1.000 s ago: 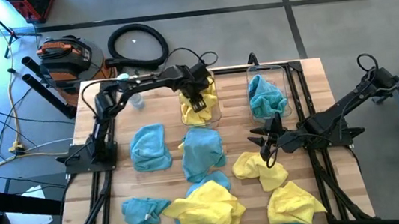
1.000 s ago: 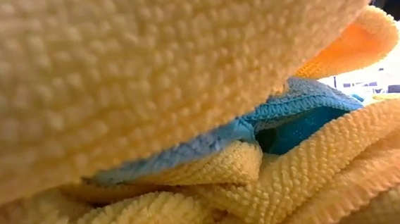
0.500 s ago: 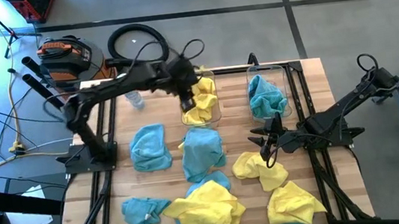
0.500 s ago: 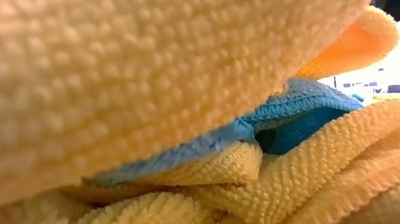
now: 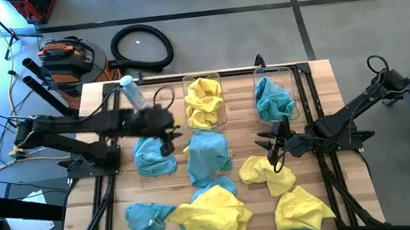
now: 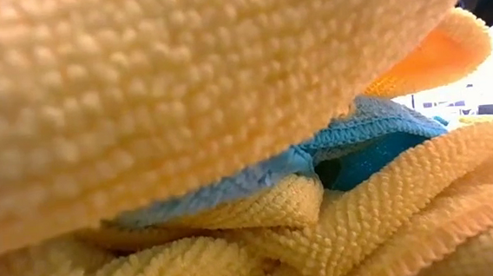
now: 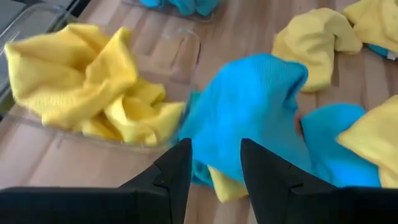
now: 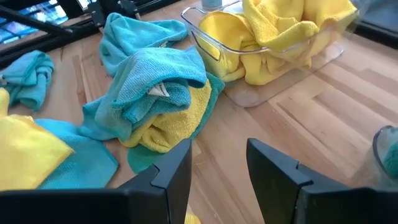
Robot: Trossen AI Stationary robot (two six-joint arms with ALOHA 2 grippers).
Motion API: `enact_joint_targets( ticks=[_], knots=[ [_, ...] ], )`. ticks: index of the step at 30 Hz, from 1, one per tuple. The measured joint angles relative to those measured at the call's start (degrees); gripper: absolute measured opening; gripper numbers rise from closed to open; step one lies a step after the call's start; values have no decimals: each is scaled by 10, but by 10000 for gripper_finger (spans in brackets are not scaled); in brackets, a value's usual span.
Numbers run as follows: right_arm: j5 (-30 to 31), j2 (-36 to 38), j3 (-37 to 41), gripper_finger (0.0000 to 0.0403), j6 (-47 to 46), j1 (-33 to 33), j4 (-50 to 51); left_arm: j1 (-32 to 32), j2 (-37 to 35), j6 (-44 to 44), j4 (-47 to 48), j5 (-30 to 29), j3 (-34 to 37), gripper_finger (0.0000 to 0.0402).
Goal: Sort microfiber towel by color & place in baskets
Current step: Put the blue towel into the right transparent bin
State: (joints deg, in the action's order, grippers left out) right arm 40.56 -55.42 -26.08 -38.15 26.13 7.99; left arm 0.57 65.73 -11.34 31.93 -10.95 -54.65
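Two clear baskets stand near the far edge. The left basket (image 5: pixel 205 102) holds yellow towels (image 7: pixel 81 87); the right basket (image 5: pixel 274 98) holds a teal towel. Loose teal towels (image 5: pixel 153 152) (image 5: pixel 208 157) (image 5: pixel 145 217) and yellow towels (image 5: pixel 210 213) (image 5: pixel 264 172) (image 5: pixel 301 211) lie on the wood. My left gripper (image 5: pixel 165 135) (image 7: pixel 214 171) is open, above the table between the far-left teal towel and the yellow-filled basket. My right gripper (image 5: pixel 274 153) (image 8: pixel 221 180) is open, hovering beside the yellow towel on the right. A yellow towel (image 6: pixel 183 99) lying against the lens fills the low view.
A clear bottle with a blue cap (image 5: pixel 133 92) stands near the far-left corner. Black arm frames run along both sides of the table (image 5: pixel 323 78). In the right wrist view a teal towel lies folded over a yellow one (image 8: pixel 155 93) beside the yellow-filled basket (image 8: pixel 273 37).
My left arm has drawn back from over the yellow-filled basket toward the table's left and near side; its gripper now stands beside the far-left teal towel. The yellow towels stay in the basket. The bottle shows uncovered. My right arm has kept still.
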Motion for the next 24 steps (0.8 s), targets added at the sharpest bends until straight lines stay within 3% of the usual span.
enact_joint_targets(
  ticks=[4, 8, 13, 18, 24],
  knots=[
    [0, 0, 0, 149, 45, -9, -36, 75, -40, -52, -25, -64, 62, 127],
    [-22, -2, 0, 149, 130, -25, -136, 135, -54, -76, -57, -104, 108, 126],
    [-59, -50, -50, 149, 254, -37, -204, 172, -54, -76, -86, -192, 139, 126],
    [-69, -149, -173, 149, 314, -53, -124, 175, -54, -76, -97, -193, 146, 126],
    [-82, -272, -347, 149, 297, -94, 97, 175, -54, -76, -96, -175, 146, 126]
  ],
)
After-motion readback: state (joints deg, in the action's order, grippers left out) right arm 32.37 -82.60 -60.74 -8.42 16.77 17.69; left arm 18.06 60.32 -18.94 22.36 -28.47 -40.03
